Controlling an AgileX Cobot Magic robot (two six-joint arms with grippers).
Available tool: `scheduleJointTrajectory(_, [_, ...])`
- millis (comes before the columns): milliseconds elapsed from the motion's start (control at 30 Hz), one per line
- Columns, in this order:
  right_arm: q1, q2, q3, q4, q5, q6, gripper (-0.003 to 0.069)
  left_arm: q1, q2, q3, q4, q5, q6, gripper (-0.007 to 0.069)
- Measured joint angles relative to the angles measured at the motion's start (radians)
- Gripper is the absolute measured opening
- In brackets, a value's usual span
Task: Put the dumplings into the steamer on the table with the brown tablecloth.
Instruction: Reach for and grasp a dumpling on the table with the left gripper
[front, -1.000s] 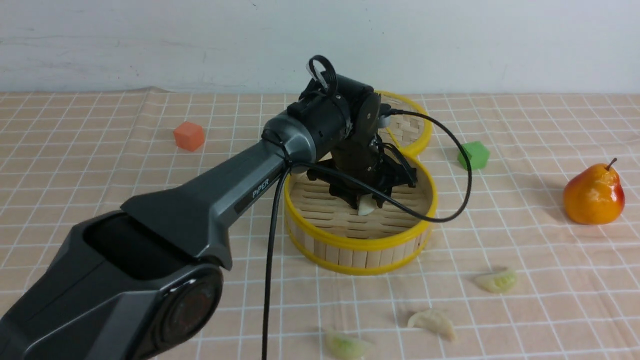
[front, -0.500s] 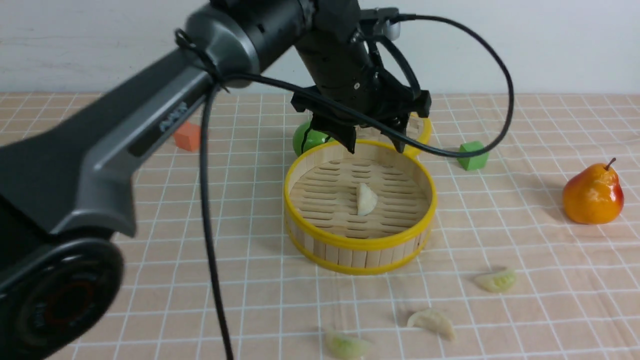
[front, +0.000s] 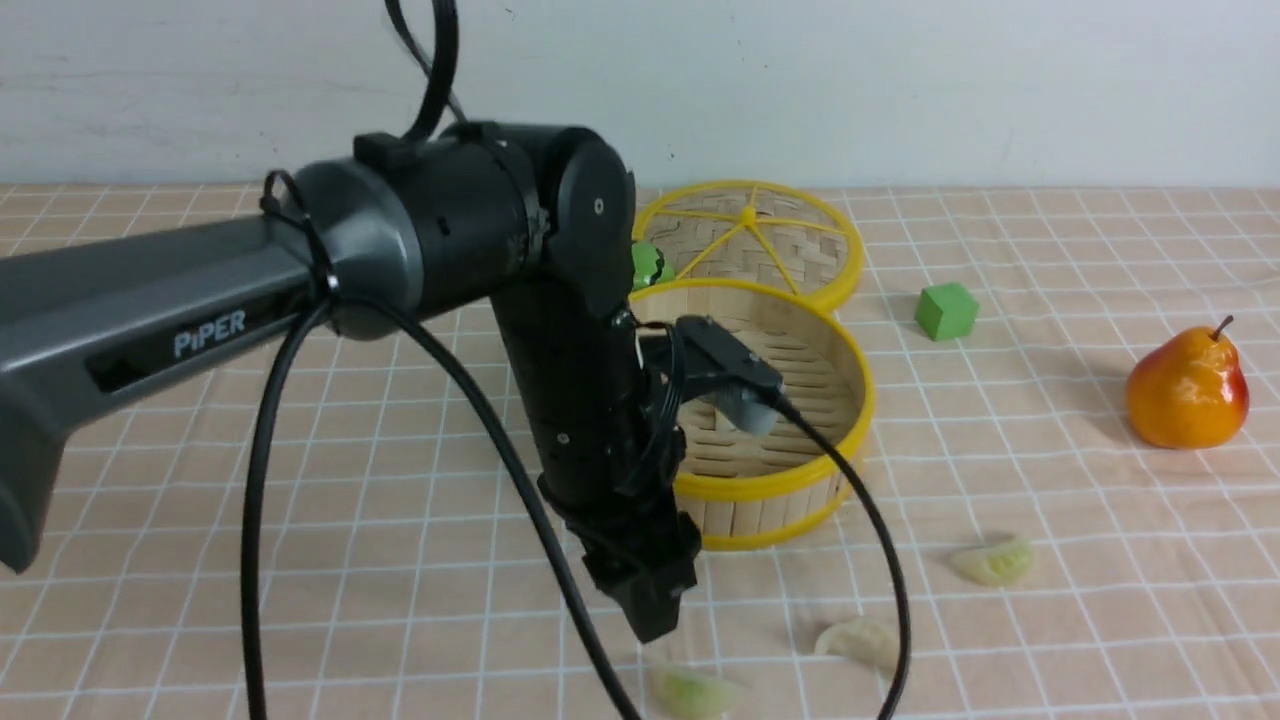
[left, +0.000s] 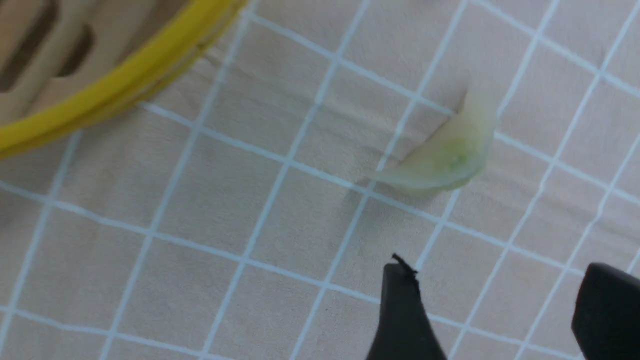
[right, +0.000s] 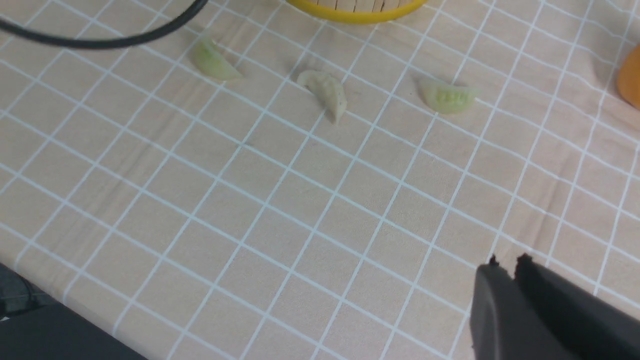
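Left gripper (left: 497, 282), jaws apart, hangs above nearest dumpling (left: 445, 157) on brown tablecloth (left: 260, 210), just outside steamer (front: 770, 487). Right gripper (right: 509, 262) pinched together. Risk: dumpling sits off-centre from jaws; closing now could flick it away.

Looking across the table (front: 1100, 600), wholly draped in the brown tablecloth (front: 200, 560), toward a plain whitish wall (front: 900, 90) rising directly behind the table's far edge, faintly scuffed and streaked. Catching soft, even light over the table, throwing only weak shadows.
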Motion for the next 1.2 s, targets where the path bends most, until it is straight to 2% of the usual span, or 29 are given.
scheduleJointTrajectory(333, [0.000,0.000,0.000,-0.001,0.000,0.000,0.0064,-0.066,0.089,0.012,0.050,-0.109,0.097,0.0426])
scheduleJointTrajectory(867, [0.000,0.000,0.000,-0.016,0.000,0.000,0.0076,-0.097,0.180,0.012,0.051,-0.134,0.105,0.0420])
scheduleJointTrajectory(933, [0.000,0.000,0.000,-0.016,0.000,0.000,0.0077,-0.105,0.184,0.009,0.068,-0.138,0.101,0.0401])
scheduleJointTrajectory(1033, [0.000,0.000,0.000,-0.017,0.000,0.000,0.0080,-0.119,0.184,0.006,0.101,-0.149,0.060,0.0334])
scheduleJointTrajectory(1100, [0.000,0.000,0.000,-0.016,0.000,0.000,0.0083,-0.127,0.190,-0.007,0.144,-0.150,0.002,0.0199])
scheduleJointTrajectory(1200, [0.000,0.000,0.000,-0.016,0.000,0.000,0.0085,-0.132,0.197,-0.032,0.156,-0.116,-0.049,0.0185])
